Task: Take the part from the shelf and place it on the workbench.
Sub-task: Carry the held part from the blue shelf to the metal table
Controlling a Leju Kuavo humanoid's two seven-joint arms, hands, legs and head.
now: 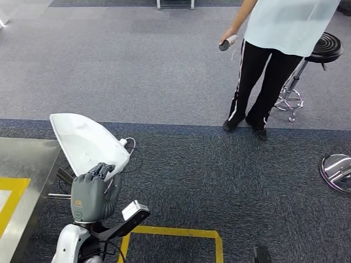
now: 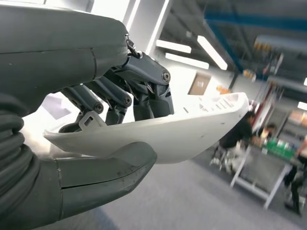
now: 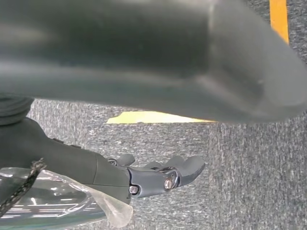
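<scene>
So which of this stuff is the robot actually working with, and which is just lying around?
Part of the job:
white part, held in the left hand
steel workbench, beside the robot

Just there:
black stool
person holding a small handset
round shiny disc on the carpet

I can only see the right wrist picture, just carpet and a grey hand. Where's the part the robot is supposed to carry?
Observer: The left hand holds it: a white part, curved like a shell, seen from the head view.
Operator: Is it held tight?
Observer: In the left wrist view, the thumb is under the part and the fingers curl over its edge.
Operator: Is the workbench close?
Observer: A metal workbench with yellow marking sits just left of the part; the part is not on it yet.
Operator: Anyone around?
Observer: A person stands ahead on the carpet, holding a small dark object, beside a black stool.
</scene>
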